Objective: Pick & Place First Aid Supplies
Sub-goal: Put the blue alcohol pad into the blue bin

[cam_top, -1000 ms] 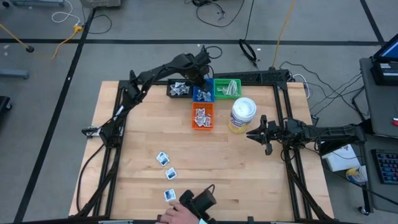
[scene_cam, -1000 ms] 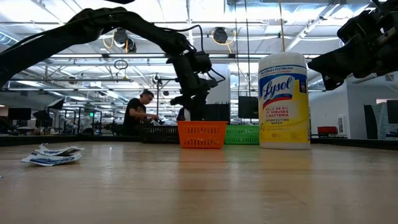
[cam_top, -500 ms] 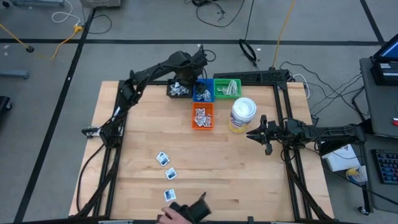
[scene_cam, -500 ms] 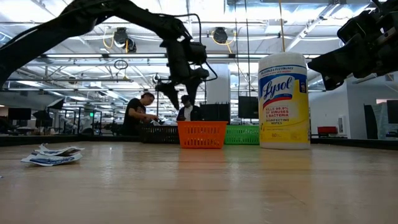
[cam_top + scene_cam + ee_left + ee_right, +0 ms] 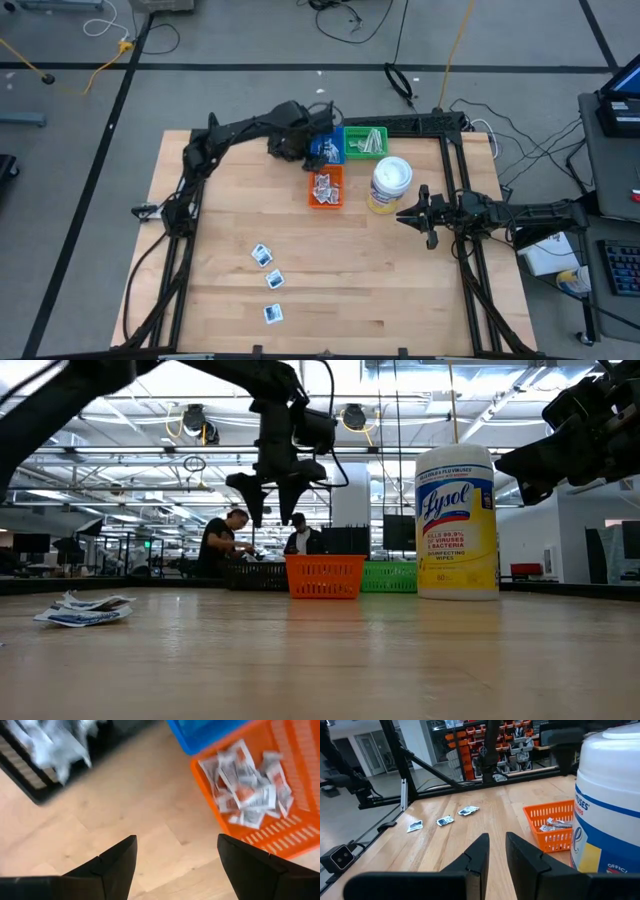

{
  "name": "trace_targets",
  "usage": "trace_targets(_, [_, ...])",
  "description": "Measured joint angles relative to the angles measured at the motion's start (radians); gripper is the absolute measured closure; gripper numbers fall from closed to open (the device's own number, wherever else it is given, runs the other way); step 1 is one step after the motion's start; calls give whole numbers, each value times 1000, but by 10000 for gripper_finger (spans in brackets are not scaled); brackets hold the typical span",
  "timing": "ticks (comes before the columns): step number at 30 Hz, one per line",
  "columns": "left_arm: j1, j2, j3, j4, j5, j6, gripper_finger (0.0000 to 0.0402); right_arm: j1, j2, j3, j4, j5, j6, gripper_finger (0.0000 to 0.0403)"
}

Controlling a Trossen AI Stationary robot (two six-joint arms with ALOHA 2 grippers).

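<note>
Three loose packets (image 5: 268, 282) lie in a short line on the near left part of the tabletop (image 5: 220, 230), well apart from both arms; in the right wrist view they show as small white squares with dark print on the bare wood. Farther in, at the right side, the right gripper (image 5: 403, 215) waits just beside a white and yellow wipes canister (image 5: 388, 186), its jaws drawn close together with only a thin gap between them and nothing held. Beyond the canister stands an orange basket (image 5: 327, 187) holding a heap of white packets with red print, and behind it a blue basket (image 5: 327, 150), a green basket (image 5: 366, 142) with pale wrapped strips, and a black basket (image 5: 35, 775) with more white packets. At that far row the left gripper (image 5: 270, 485) hangs above the tabletop between the black and orange baskets, its jaws spread wide and empty. Two people (image 5: 225, 540) show in the room behind
</note>
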State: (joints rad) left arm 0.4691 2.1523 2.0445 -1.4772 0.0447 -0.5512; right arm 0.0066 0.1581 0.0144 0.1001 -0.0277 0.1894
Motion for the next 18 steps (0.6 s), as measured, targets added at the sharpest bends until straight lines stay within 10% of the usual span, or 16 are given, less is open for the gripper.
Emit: trace_targets(18, [-399, -307, -510, 261, 17, -373, 119, 0, 0, 0, 0, 0, 0, 344])
